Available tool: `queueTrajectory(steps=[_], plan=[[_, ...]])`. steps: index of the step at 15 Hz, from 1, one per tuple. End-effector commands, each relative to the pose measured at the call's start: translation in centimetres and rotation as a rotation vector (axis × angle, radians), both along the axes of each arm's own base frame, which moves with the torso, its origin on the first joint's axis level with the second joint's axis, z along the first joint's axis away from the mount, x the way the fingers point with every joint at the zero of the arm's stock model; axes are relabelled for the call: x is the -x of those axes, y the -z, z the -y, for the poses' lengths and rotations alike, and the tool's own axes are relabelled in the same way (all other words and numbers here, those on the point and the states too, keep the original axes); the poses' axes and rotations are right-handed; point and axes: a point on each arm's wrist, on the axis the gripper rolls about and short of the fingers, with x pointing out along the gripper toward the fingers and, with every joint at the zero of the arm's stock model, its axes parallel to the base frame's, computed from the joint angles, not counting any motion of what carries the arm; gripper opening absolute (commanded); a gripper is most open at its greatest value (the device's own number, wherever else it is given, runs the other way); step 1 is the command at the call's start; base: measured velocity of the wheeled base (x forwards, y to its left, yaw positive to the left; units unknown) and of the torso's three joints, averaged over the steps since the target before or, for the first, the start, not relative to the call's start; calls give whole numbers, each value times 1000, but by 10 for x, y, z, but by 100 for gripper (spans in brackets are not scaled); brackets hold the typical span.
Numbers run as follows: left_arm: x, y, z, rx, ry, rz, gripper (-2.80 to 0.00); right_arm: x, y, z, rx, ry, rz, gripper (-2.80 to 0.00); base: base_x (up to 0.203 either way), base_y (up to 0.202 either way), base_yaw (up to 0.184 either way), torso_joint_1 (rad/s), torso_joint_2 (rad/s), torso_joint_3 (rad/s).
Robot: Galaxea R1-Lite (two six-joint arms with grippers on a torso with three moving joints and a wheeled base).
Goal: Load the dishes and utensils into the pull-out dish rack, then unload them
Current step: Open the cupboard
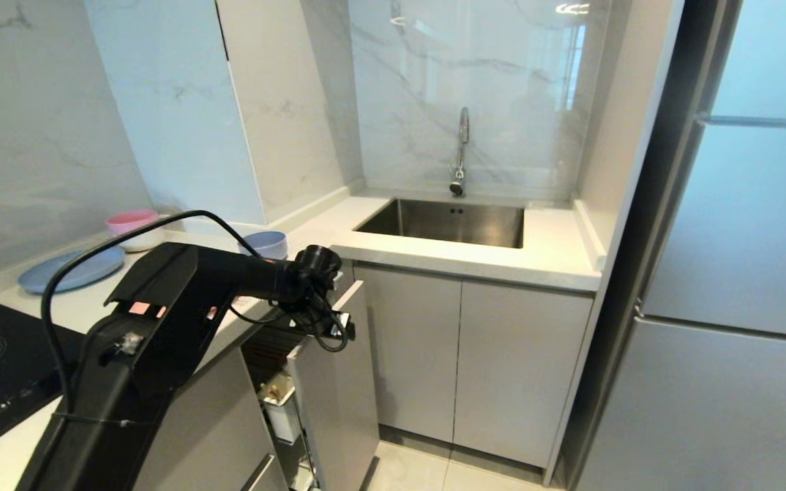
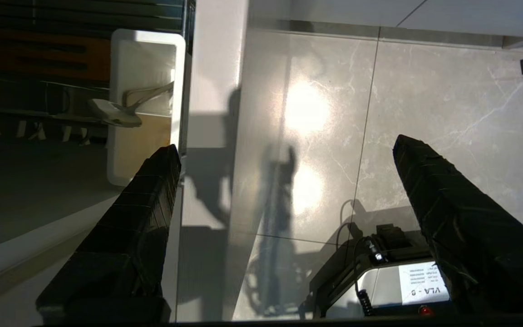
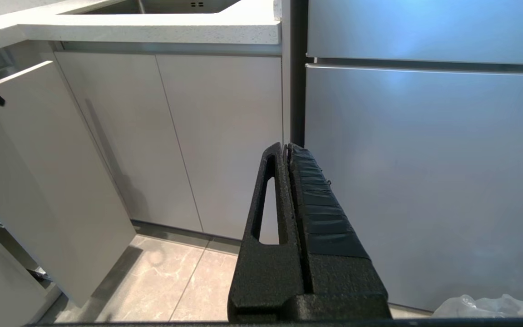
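Head view: left arm reaches from near left over the counter edge, left gripper (image 1: pixel 328 320) pointing down at the top edge of the grey front panel (image 1: pixel 338 389) of the pull-out dish rack (image 1: pixel 284 382), which stands drawn out from the cabinet. White utensil cup (image 1: pixel 282 409) sits inside the rack, just behind the panel, below the gripper. Blue-grey bowl (image 1: pixel 265 243) is on the counter just beyond the arm; larger blue plate (image 1: pixel 72 269) and stacked pink and white bowls (image 1: pixel 135 228) lie further left, well apart from the gripper. Sink (image 1: pixel 444 221) w/ faucet (image 1: pixel 460 153) far centre, fridge (image 1: pixel 741 273) on right.

Left wrist view: left gripper (image 2: pixel 284 150) is spread wide, nothing between the fingers (image 2: pixel 143 200); one finger lies just beside the utensil cup (image 2: pixel 145 104), the other over the floor tiles (image 2: pixel 379 113). Panel edge (image 2: pixel 216 91) runs between them. A pale utensil (image 2: pixel 120 113) rests in the cup; can't tell which one. Wooden strip (image 2: pixel 39 54) shows behind the cup.

Right wrist view: right gripper (image 3: pixel 288 150) fully closed, empty, hanging before cabinet doors (image 3: pixel 175 136) and the fridge (image 3: pixel 425 181).
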Motion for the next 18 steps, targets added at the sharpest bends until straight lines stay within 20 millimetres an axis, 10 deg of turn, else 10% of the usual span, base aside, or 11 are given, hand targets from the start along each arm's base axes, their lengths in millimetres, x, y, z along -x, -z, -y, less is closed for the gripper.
queueTrajectory(steps=[1, 18], plan=[[1, 2, 2, -3, 3, -6, 0, 0, 0, 0, 0, 0, 1, -280, 0, 0, 0, 0, 0, 0], [23, -4, 46, 19, 40, -62, 0, 0, 0, 0, 0, 0, 1, -280, 0, 0, 0, 0, 0, 0]])
